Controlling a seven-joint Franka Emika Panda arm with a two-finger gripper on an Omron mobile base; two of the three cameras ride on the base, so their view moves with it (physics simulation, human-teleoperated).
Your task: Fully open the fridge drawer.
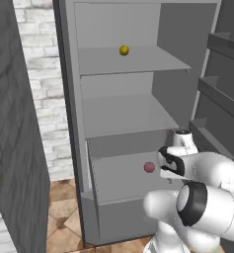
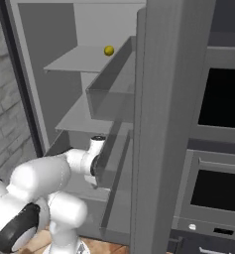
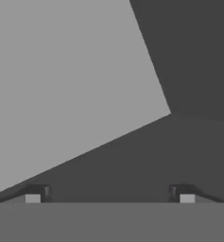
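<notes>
The fridge (image 1: 69,99) stands open, with flat grey shelves. At its bottom the fridge drawer (image 1: 123,217) juts out past the cabinet front; its front panel faces the floor tiles. A small red ball (image 1: 148,167) lies inside the drawer. My hand (image 1: 170,163) hangs over the drawer's right part, close to the red ball, and my own wrist hides the fingers there. In the hand view my gripper (image 3: 109,194) is open, its fingertips (image 3: 38,194) far apart with nothing between them, and plain grey surfaces lie close ahead.
A yellow ball (image 1: 124,50) sits on the upper shelf (image 1: 138,62). The fridge door (image 1: 222,104) with grey bins stands open on the right, close to my arm. A dark textured wall (image 1: 15,163) is at the left. Ovens (image 2: 223,149) stand right of the fridge.
</notes>
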